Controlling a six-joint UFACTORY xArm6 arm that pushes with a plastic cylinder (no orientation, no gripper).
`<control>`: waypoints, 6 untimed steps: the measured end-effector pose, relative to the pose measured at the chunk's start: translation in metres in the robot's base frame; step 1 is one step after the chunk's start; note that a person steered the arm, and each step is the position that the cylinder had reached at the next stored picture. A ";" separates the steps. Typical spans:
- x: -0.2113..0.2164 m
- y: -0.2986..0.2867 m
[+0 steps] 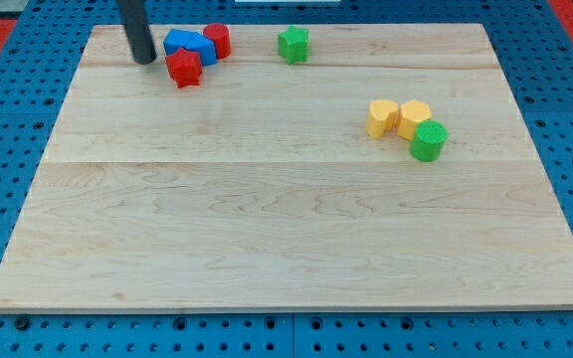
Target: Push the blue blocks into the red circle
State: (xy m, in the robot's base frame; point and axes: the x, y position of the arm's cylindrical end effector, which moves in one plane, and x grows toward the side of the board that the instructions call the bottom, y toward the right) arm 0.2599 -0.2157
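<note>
Two blue blocks (pixel 189 46) sit together at the view's top left of the wooden board (pixel 286 239). A red cylinder (pixel 218 41) touches them on their right. A red star-shaped block (pixel 183 68) lies against them at their lower left. My tip (pixel 144 59) is just left of the blue blocks, close to them, with a small gap.
A green star-like block (pixel 292 44) lies at the top middle. Two yellow blocks (pixel 382 117) (pixel 413 117) and a green cylinder (pixel 428 140) cluster at the right. The board's top edge is close behind the blue blocks.
</note>
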 end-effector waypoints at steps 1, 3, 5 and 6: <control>-0.008 0.005; -0.030 0.092; -0.066 0.047; -0.069 0.054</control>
